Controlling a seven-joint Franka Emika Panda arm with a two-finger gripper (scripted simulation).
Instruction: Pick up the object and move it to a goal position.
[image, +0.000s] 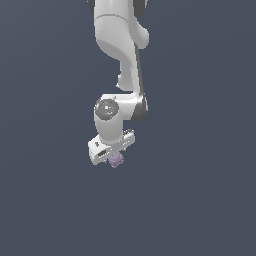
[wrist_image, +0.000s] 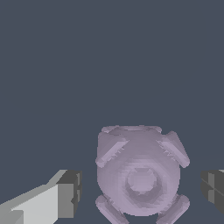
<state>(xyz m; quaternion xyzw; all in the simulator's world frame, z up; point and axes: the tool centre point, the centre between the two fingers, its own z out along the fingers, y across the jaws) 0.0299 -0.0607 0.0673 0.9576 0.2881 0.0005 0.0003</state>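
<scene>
White wrist housing fills the exterior view's middle, the gripper (image: 111, 156) pointing down with the object (image: 116, 159) peeking out just beneath it; the fingertips are hidden there, and whether the lump is lifted or resting is hard to tell. No goal marker shows.

Seen from the wrist, the object (wrist_image: 139, 175) lies between the two dark pads (wrist_image: 70, 193), a gap on either side, so the claw stands released and astride it. This looks like the reach step ending; next it probably needs to close squarely on the knobbly sides, then lift.
</scene>
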